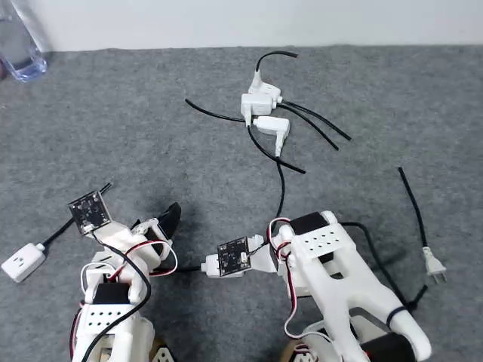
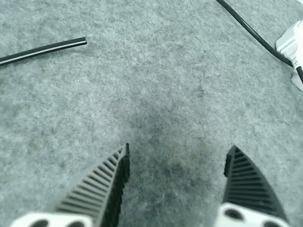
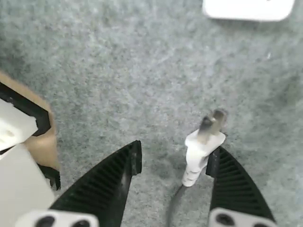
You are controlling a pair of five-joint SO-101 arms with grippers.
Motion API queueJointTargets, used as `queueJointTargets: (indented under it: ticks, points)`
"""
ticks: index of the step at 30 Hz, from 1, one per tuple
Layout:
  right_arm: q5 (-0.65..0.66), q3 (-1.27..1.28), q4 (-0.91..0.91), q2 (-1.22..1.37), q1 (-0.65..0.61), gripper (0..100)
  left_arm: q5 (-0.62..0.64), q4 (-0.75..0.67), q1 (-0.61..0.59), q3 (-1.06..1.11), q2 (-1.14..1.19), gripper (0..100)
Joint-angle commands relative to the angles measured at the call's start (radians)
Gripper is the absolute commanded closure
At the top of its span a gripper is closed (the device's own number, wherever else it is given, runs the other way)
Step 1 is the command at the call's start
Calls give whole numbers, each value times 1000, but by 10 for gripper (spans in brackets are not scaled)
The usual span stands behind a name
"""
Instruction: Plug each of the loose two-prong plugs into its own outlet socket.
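A white two-prong plug (image 3: 202, 144) lies on the grey carpet between the fingers of my right gripper (image 3: 176, 150), close against one finger, prongs pointing away. That gripper is open; in the high view the plug (image 1: 208, 265) is hidden under the right wrist. A white outlet block (image 3: 246, 8) lies just beyond it. My left gripper (image 2: 180, 149) hangs open over bare carpet, seen in the high view (image 1: 164, 220). A white socket cluster (image 1: 260, 102) with black cords sits at the back. Another loose plug (image 1: 434, 265) lies at the far right.
A single white outlet (image 1: 23, 262) on a cord rests at the left edge. Loose black cords (image 1: 283, 177) run across the middle. A clear bottle (image 1: 19, 45) stands in the back left corner. The right arm's base (image 3: 23, 142) is near the right gripper.
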Motion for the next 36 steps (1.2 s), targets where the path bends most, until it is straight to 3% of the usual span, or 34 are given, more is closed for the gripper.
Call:
queueJointTargets:
  ticks: [1, 12, 19, 28, 36]
  points:
    - [-8, 17, -10, 21, -4, 783, -3, -25, 3, -5, -11, 694]
    - [-8, 9, 4, 12, -4, 783, -3, -25, 3, -5, -11, 694]
    - [-8, -114, 120, 18, 7, 783, -3, -25, 3, -5, -11, 694]
    - [-5, 20, -59, 22, 31, 783, -3, -25, 3, -5, -11, 694]
    - [-6, 3, -56, 12, 33, 783, -3, -25, 3, -5, -11, 694]
